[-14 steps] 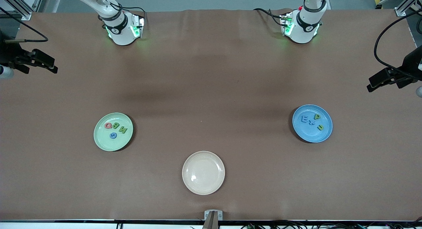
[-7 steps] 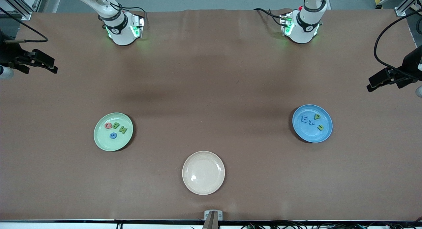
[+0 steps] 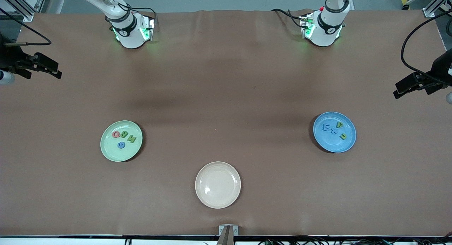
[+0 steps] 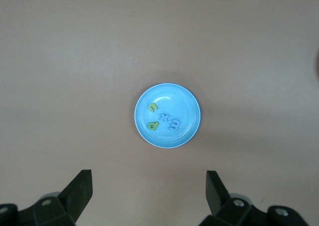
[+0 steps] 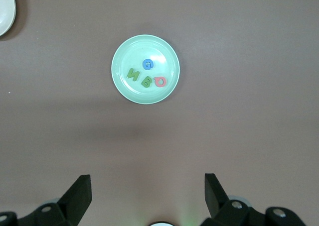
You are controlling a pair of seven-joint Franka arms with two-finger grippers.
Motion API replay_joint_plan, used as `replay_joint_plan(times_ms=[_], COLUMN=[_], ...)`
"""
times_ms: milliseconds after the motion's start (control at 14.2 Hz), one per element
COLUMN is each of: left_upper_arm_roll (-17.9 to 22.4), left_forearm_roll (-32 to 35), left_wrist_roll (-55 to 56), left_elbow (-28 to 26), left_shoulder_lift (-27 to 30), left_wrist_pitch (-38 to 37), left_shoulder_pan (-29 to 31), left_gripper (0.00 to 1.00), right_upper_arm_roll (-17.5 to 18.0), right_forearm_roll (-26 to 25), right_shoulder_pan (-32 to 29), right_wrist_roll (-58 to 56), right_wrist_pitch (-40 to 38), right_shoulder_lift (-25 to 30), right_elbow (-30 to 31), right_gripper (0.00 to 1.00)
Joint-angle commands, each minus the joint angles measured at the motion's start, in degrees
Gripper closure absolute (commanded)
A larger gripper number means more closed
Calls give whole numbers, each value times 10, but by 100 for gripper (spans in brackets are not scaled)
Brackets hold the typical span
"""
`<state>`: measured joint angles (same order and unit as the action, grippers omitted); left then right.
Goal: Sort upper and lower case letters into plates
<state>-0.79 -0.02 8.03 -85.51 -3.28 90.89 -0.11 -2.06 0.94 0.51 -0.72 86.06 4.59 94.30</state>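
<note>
Resting: mint green plate [image 3: 121,141] lay on the brown counter [image 3: 226,89] toward the right arm's end; sky blue plate [image 3: 334,132] lay toward the left arm's end, well apart from it.
Letters on green: four small pieces, a pink Q [image 3: 116,134], a green B [image 3: 124,134], a green M [image 3: 131,139] and a blue G [image 3: 121,144], all capitals as far as could be told.
Letters on blue: a blue E [image 3: 326,127], a small blue x [image 3: 333,131], a green P [image 3: 339,125] and a green piece [image 3: 343,136] too small to read.
Cream plate: cream-beige plate [image 3: 218,184] sat nearest the front camera, nothing on it.
Left gripper: left gripper [image 4: 149,186] hung high over the blue plate, jaws spread wide, holding nothing.
Right gripper: right gripper [image 5: 148,188] hung high over the green plate, jaws wide, also holding nothing.
Progress: no loose letter was visible on the counter, so the sorting looked finished or close to it.
Handling: the letters looked light, thin and probably foam-soft; a pinch across a straight stroke, edge to edge, would likely suit, since a flat piece on a smooth plate could skid.
Plates: likely stiff and slick; best taken at the rim.
</note>
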Motion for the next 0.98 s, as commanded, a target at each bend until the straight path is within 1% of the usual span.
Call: replay_joint_plan(times_ms=[0,914], left_upper_arm_roll=[4,0], left_forearm_roll=[3,2], left_wrist_roll=[-11,-22], left_elbow=[9,9], left_shoulder_lift=[5,21], left_wrist_pitch=[-11,-4], left_shoulder_pan=[-4,-6], left_gripper=[0,0], right_upper_arm_roll=[0,0], right_forearm_roll=[-5,-5], right_shoulder_pan=[-1,-1], right_wrist_roll=[-7,-7], right_wrist_pitch=[3,2], right_shoulder_lift=[16,16], right_elbow=[17,17], right_gripper=[0,0])
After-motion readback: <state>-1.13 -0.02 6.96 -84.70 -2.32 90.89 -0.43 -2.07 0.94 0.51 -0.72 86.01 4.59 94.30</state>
